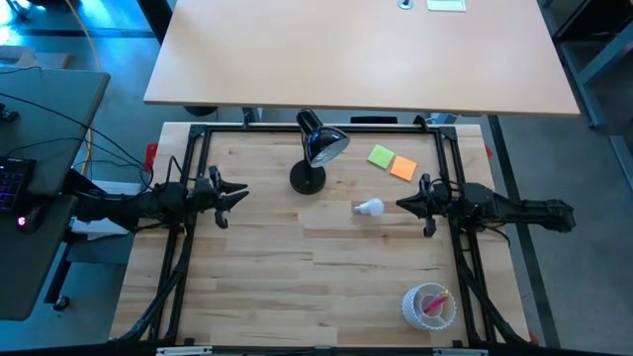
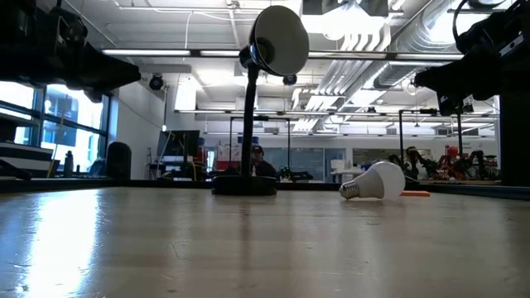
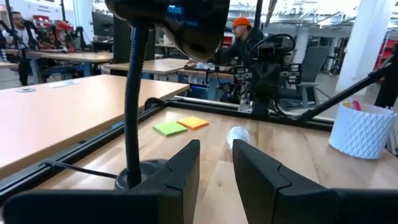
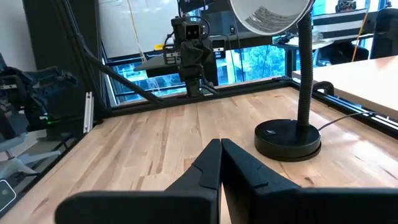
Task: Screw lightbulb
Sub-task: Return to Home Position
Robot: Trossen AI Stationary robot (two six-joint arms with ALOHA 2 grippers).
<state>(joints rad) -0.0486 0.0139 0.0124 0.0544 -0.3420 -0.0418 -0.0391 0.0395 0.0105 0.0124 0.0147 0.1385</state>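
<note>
1. Nearest the table's front edge, on the right, stands a white ribbed cup (image 1: 428, 305) with pink contents, well apart from everything else.
2. Farther in, the lightbulb (image 1: 370, 208) lies on its side on the wooden table (image 1: 297, 287), right of centre. Its silvery screw base points left and its globe points right.
3. It rests free on the wood, touching neither gripper nor the lamp, between the lamp's base and the right gripper's tips.
4. At the table's right side, the right gripper (image 1: 400, 206) hovers level and points left at the bulb from just beside it. Its jaws are pressed together with nothing between them.
5. On the left side the left gripper (image 1: 240, 195) points right toward the lamp, well apart from the bulb. Its jaws stand narrowly parted and hold nothing.
6. Upright at the far middle of the table is the black desk lamp (image 1: 308, 179). Its round base sits flat and its shade tilts toward the right.
7. Right of the lamp, near the far edge, a green sticky note (image 1: 381, 156) and an orange sticky note (image 1: 403, 168) lie flat with corners meeting.
8. Beyond the frame sits a second, pale tabletop (image 1: 356, 59).
</note>
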